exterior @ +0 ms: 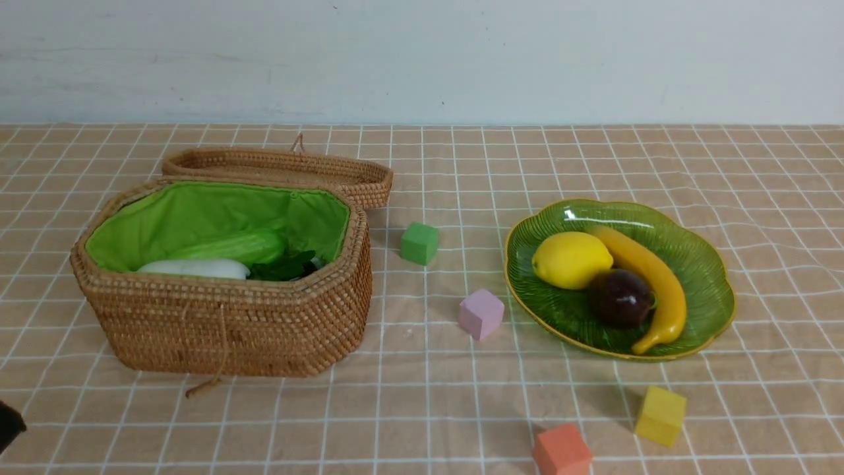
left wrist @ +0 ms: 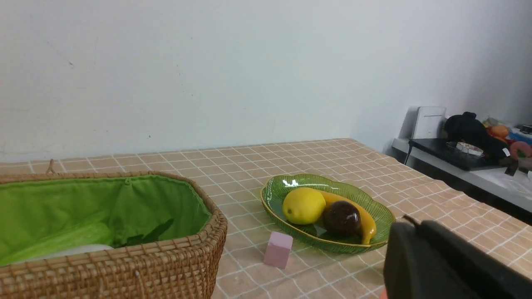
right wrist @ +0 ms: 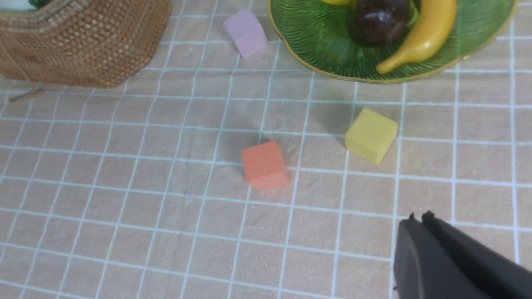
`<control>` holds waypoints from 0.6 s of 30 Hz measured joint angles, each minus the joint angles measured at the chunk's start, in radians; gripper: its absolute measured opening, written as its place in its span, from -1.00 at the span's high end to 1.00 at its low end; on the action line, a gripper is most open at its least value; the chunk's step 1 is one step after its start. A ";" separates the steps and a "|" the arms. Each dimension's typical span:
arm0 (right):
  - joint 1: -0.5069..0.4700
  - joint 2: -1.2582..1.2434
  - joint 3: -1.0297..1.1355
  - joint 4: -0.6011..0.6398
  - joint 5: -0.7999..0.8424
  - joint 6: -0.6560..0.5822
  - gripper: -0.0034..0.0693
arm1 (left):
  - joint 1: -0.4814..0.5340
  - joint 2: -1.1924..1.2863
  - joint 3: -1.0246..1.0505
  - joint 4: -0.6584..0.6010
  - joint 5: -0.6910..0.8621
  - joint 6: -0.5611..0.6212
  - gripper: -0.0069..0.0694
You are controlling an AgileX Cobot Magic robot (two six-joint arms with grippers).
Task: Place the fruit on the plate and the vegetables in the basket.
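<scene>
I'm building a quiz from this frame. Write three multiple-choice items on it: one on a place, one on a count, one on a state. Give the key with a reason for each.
1. Where does the pink cube lie?
A. inside the basket
B. on the cloth between the basket and the plate
C. on the plate

2. How many fruits lie on the plate?
A. one
B. two
C. three

3. How is the basket's lid?
A. off, lying behind the basket
B. shut on the basket
C. leaning against the plate

Key:
1 B: the front view shows it on the checked cloth between the two.
2 C: lemon, banana and mangosteen all rest on the plate.
3 A: the green lining is open to view and the lid lies flat behind the basket.
</scene>
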 joint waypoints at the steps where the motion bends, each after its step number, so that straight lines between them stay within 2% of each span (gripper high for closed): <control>1: 0.000 -0.072 0.033 -0.019 0.003 0.035 0.89 | 0.000 -0.002 0.009 0.002 0.000 -0.011 0.85; 9: 0.000 -0.412 0.193 -0.113 -0.014 0.236 0.88 | 0.000 -0.005 0.042 0.005 0.017 -0.030 0.85; 18: 0.000 -0.504 0.267 -0.113 -0.136 0.286 0.82 | 0.000 -0.005 0.042 0.008 0.035 -0.030 0.85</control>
